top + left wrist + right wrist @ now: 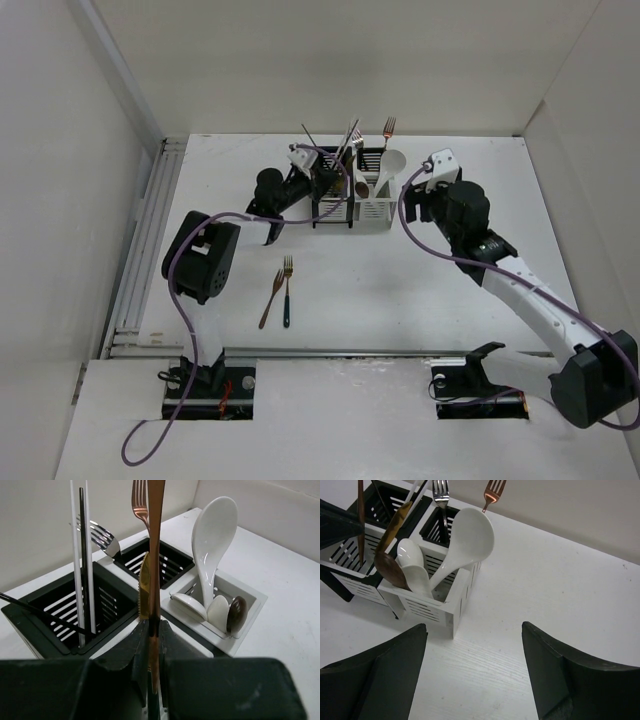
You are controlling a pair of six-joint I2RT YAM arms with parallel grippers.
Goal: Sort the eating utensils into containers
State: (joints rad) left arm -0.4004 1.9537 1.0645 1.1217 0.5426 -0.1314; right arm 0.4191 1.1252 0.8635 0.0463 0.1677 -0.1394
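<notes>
while my left tool (152, 635) pinches the copper utensil (156, 555) over the black caddy (30, 605), a tilted release could catch its rim; my right tool (474, 626) hangs spread.

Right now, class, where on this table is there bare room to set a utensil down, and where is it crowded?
Bare table lies between the white caddy and the two loose forks, and from those forks across to the right arm. Crowded: around both caddies, where the left pincer grips a copper utensil and the open right pincer hovers beside.
</notes>
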